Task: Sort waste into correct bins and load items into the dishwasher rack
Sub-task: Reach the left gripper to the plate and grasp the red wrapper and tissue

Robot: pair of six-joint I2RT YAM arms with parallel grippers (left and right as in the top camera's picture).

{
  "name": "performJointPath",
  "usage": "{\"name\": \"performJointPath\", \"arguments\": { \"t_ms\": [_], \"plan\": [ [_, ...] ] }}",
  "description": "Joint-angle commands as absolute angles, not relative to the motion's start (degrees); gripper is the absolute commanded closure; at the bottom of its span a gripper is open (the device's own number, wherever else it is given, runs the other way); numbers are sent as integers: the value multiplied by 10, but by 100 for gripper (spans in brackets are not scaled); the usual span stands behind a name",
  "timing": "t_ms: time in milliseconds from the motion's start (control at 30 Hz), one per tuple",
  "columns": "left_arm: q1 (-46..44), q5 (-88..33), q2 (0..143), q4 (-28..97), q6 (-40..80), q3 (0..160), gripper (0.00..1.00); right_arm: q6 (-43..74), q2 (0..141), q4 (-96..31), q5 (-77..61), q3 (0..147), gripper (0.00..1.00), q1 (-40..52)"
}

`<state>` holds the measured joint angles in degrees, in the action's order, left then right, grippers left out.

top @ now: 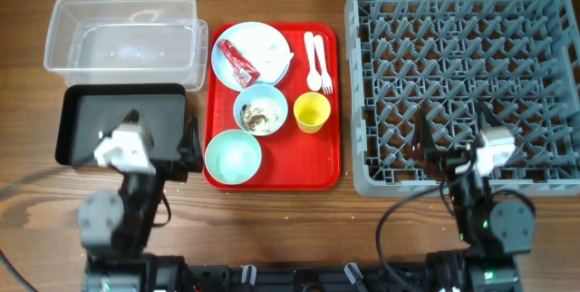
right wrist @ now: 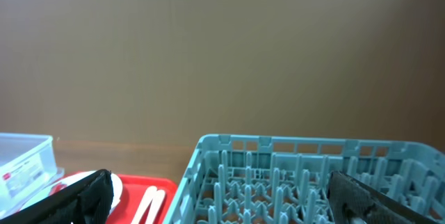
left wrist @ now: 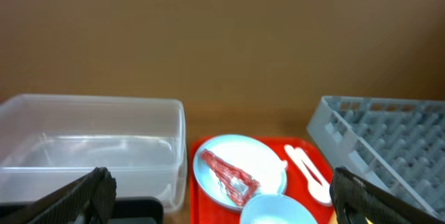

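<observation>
A pale blue plate (top: 251, 38) on the red tray holds a red wrapper (top: 237, 63) and white tissue (top: 272, 53). Below it are a pale blue bowl (top: 261, 111) with beige food scraps, a mint green bowl (top: 233, 156) and a yellow cup (top: 311, 111). A white spoon (top: 311, 56) and fork (top: 323, 63) lie at the tray's top right. The clear tub (top: 122, 38) and black tray (top: 82, 120) are at the left. The grey rack (top: 462, 74) is at the right. My left gripper (top: 161, 131) is open and empty over the black tray. My right gripper (top: 453, 135) is open and empty over the rack.
The red serving tray (top: 272, 176) lies between the bins and the rack. In the left wrist view the open gripper (left wrist: 219, 203) faces the tub (left wrist: 90, 140), plate (left wrist: 261, 156) and wrapper (left wrist: 228, 174). The right wrist gripper (right wrist: 226, 200) faces the rack (right wrist: 306, 168).
</observation>
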<state>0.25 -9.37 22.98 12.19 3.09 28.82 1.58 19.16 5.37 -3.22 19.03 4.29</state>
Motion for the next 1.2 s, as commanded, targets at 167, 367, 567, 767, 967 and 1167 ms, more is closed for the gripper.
{"name": "performJointPath", "arguments": {
  "t_ms": [167, 367, 567, 767, 967, 1167],
  "plan": [
    [-15, -115, 497, 336, 37, 591, 0, 16, 397, -102, -62, 428, 0, 41],
    [-37, -113, 683, 509, 37, 801, 0, 17, 521, -259, -100, 582, 0, 41],
    [-78, -113, 901, 658, 37, 1031, 0, 14, 636, -355, -187, 698, 0, 41],
    [-83, -156, 974, 631, 55, 1031, 0, 17, 668, -360, -171, 698, 0, 41],
    [-87, -234, 1032, 580, 60, 1031, 0, 17, 677, -389, -170, 698, 1, 41],
    [-118, -91, 1113, 532, 239, 1031, 0, 17, 677, -399, -171, 698, 0, 41]
  ]
}}
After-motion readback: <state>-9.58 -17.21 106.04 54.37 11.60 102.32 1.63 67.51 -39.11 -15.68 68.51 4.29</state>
